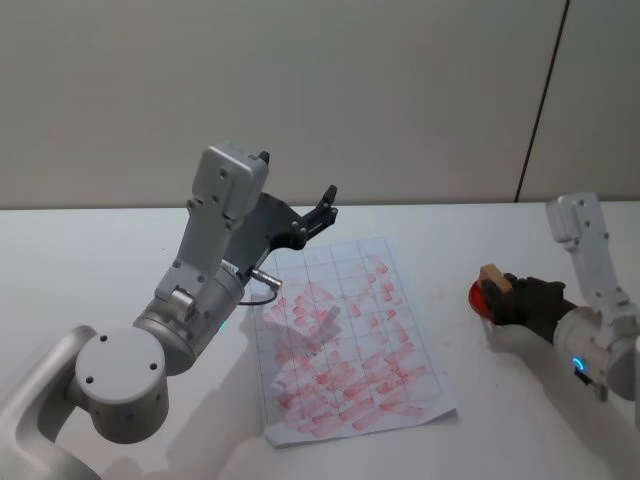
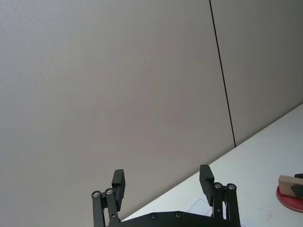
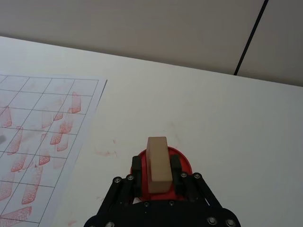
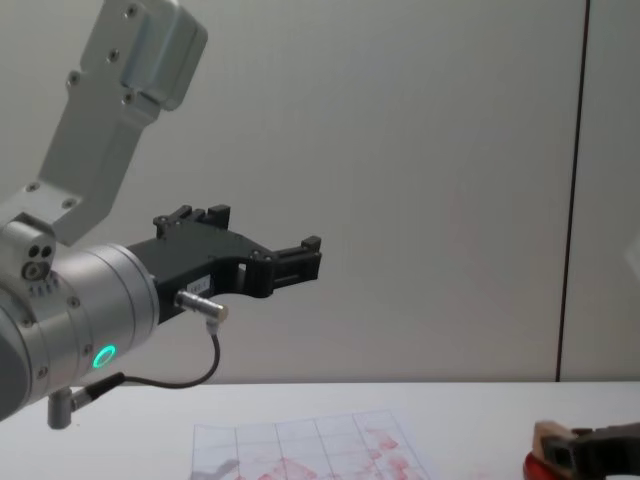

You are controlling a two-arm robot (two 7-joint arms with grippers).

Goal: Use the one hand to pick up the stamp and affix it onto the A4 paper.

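The white worktop (image 1: 90, 250) stretches across in front of a plain pale wall, and most of what matters sits toward the robot's right half. The left arm is the biggest thing in sight, a silver-grey limb raised off the surface with its left end effector (image 1: 322, 210) held up in the air above the far left corner of the sheet, fingers (image 2: 119, 185) spread wide with nothing between them.

The A4 paper (image 1: 345, 340) lies flat in the middle of the worktop, slightly skewed, its faint grid of squares covered with many reddish-pink stamp smudges.

Over on the right, the other arm reaches in low, and the right end effector (image 3: 158, 176) is down by a flat round red ink pad (image 1: 478, 299) that sits well apart from the paper's right edge. Its black fingers (image 3: 137, 171) are opening around the stamp (image 3: 157, 163), a small light-tan wooden block between them, one to each side. The block stands over the ink pad, and the red disc shows around it beneath the fingers. Whether the stamp's underside is actually touching the pad, I cannot tell.
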